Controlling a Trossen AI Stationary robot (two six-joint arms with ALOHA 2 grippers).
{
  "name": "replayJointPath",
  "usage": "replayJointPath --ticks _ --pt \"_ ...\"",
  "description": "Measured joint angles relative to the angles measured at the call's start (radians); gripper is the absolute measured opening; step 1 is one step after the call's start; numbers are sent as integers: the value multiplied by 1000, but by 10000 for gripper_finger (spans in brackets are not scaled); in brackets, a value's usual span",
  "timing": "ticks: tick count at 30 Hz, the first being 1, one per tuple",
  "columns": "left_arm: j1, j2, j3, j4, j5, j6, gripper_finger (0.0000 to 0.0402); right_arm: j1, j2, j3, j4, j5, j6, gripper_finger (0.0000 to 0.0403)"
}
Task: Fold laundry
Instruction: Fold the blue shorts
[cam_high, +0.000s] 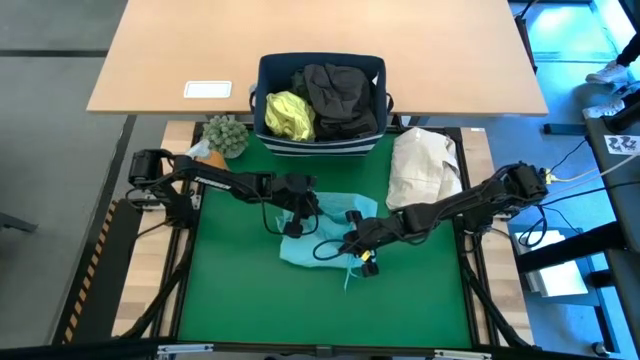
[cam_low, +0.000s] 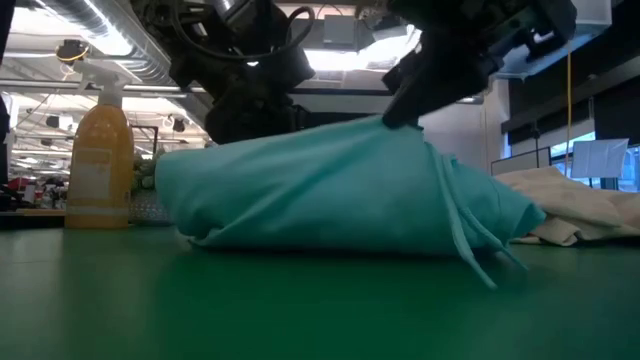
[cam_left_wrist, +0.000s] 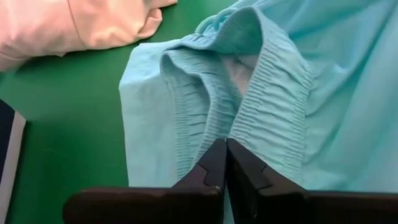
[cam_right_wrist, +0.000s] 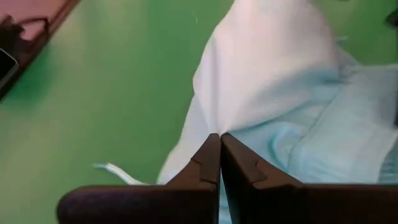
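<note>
The navy bin (cam_high: 268, 95) is holding a yellow-green shirt (cam_high: 288, 114) and dark garments (cam_high: 343, 98). Both grippers, left (cam_high: 300, 215) and right (cam_high: 362, 246), are pinching the turquoise garment (cam_high: 325, 228) with fingers fully closed; it's lying mid-mat.

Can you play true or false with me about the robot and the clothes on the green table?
1. The turquoise garment lies on the green mat. True.
2. The left tool is wide open. False: it is shut on the turquoise garment.
3. The right tool pinches the same garment. True.
4. The bin is empty. False: a yellow-green shirt and dark clothes sit in it.
5. The cream bundle is inside the bin. False: it lies on the mat, near its upper right corner.
</note>
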Motion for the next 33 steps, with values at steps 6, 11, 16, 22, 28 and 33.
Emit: replayJointPath --ticks 6,11,16,22,28,33 --pt "8 -1 0 0 -31 12 1 0 -90 0 -52 54 -7 10" --pt "18 -26 2 -5 -63 20 0 0 -112 0 -68 49 -28 29" --pt "29 -88 3 -12 -101 24 0 0 -84 -1 -121 27 -10 106" --pt "25 -162 4 -42 -104 -34 0 -2 -75 0 -117 150 -10 207" --pt "-59 -223 5 -75 -135 -153 14 -10 -57 2 -106 262 -31 246" --pt "-158 -239 4 -118 -183 -245 23 -54 -7 0 -104 183 -19 230"
